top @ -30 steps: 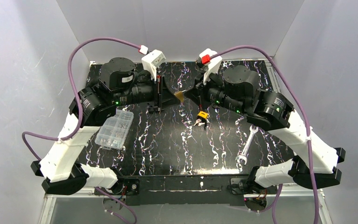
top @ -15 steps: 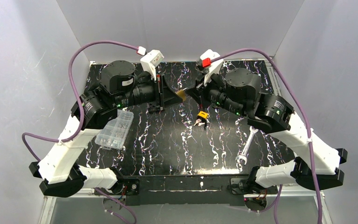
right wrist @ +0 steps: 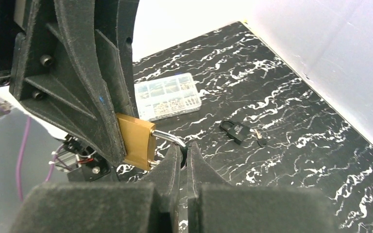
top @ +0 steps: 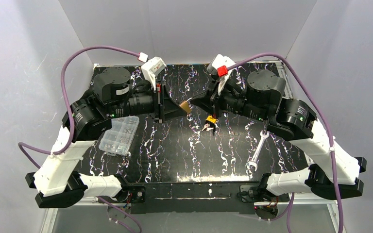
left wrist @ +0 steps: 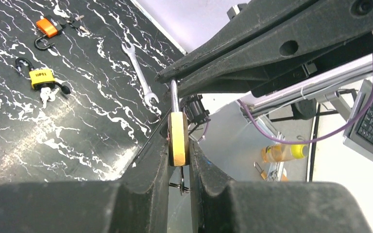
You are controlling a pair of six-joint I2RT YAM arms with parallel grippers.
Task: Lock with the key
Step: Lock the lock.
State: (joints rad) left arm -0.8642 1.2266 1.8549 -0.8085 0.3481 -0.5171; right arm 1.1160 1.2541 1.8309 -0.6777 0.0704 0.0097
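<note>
Brass padlock point(left wrist: 178, 138) clamped by left gripper point(left wrist: 178, 158) jaws; shackle point(right wrist: 169, 137), 12 o'clock of body in left wrist view, pinched by right gripper point(right wrist: 185, 158) jaws.

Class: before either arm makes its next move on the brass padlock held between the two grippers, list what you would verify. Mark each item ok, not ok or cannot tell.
1. left gripper shut on the body of the brass padlock: ok.
2. right gripper pinching the shackle: ok.
3. Shackle pushed fully home: cannot tell; the fingers hide its end.
4. Key seated in the keyhole: cannot tell; a thin metal piece hangs below the body, and the keyhole is hidden.
5. Padlock lifted off the table: ok.
</note>
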